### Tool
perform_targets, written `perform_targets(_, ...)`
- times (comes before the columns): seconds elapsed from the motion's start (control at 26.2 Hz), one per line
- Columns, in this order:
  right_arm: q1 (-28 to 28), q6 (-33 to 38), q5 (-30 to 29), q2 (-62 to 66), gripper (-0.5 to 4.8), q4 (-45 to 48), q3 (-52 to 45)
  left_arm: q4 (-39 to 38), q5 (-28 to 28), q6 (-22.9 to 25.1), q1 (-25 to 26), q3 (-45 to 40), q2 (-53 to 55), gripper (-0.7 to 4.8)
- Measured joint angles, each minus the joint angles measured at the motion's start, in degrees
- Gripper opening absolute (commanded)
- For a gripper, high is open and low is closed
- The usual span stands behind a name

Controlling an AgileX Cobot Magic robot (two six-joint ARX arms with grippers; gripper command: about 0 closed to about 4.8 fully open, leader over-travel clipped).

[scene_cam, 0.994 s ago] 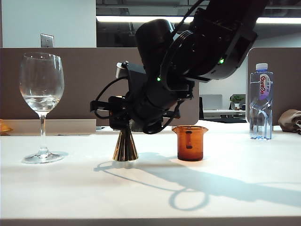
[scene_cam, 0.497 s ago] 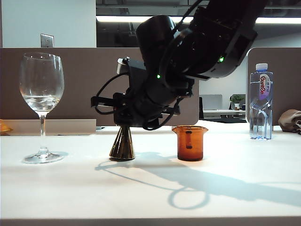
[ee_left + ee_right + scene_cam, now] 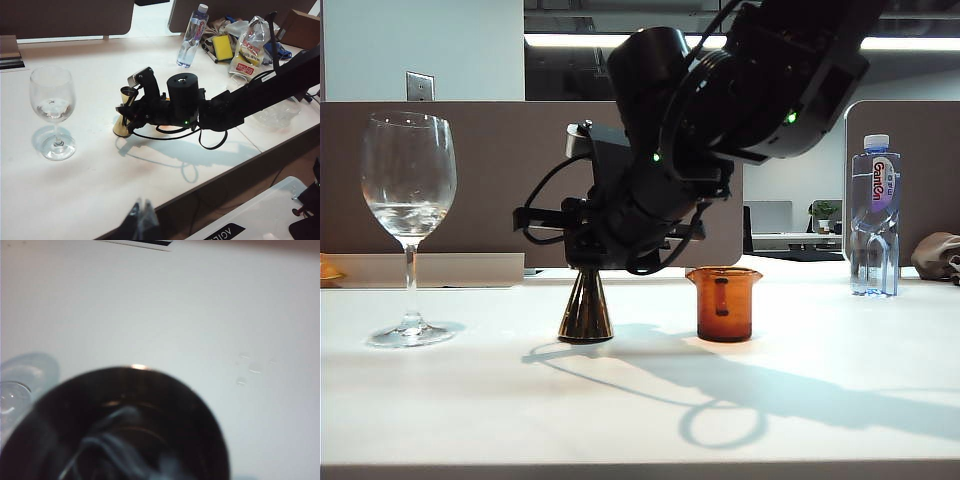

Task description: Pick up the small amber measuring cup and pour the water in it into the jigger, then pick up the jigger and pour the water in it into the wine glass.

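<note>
Right hand point(image 3: 582, 262) has closed on the jigger point(image 3: 586, 310), amber cup point(image 3: 724, 303) at its 3 o'clock; glass point(image 3: 409, 180) pour remains. Left hand unseen.

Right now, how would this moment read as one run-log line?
phase: grasping jigger | right gripper: closing on its waist | jigger: on table | amber measuring cup: set down beside | left gripper: away, idle | wine glass: waiting
</note>
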Motion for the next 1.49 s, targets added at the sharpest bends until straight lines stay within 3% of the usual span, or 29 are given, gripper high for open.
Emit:
perform_targets(0.34,0.0,-4.28,1.11,-3.82,0.4,-8.22,1.05,0.0,0.0,0.0,0.0,0.0,0.02,-0.02)
perform_targets(0.92,1.44,-11.3,1.25,-5.16,0.4,-23.26,18.78,0.0,0.0,0.0,0.0,0.0,0.02,-0.02)
perform_targets(1.49,2.8,-13.64,0.85,-5.18,0.39,-30.25,29.86,0.0,0.0,0.0,0.0,0.0,0.02,-0.02)
